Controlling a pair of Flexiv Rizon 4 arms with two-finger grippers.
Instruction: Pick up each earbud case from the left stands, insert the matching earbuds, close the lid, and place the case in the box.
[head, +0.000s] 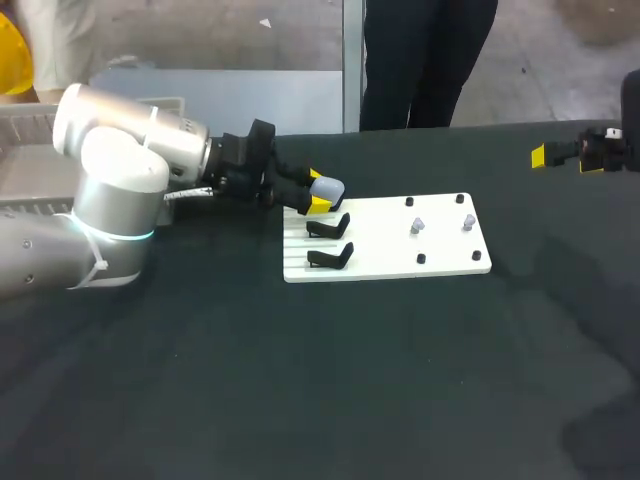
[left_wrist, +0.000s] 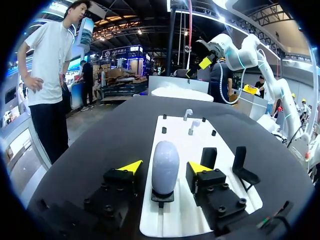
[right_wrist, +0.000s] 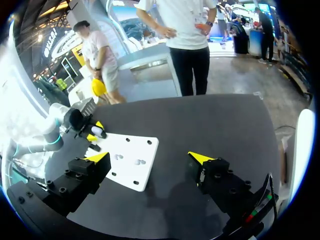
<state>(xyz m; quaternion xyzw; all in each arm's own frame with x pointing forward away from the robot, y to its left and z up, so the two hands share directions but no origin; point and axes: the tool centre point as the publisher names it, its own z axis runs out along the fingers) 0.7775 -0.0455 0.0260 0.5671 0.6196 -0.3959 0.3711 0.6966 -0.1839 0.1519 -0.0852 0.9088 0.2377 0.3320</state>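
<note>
Left gripper (left_wrist: 165, 169) straddles the one earbud case (left_wrist: 165, 157), upright on the far stand of the white board (head: 380, 240). Fingers apart, no clear contact. Close squarely on the case's flanks, then lift straight up off the stand. Right gripper (right_wrist: 150, 157) is spread wide, empty, at far right. Count: one case; three stands, two empty stands (head: 328, 226); two earbuds (head: 415, 225) on the board's right half.

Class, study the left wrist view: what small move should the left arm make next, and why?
Probably shut the left gripper: the case sits on its stand between the open fingers, with gaps on both sides.
</note>
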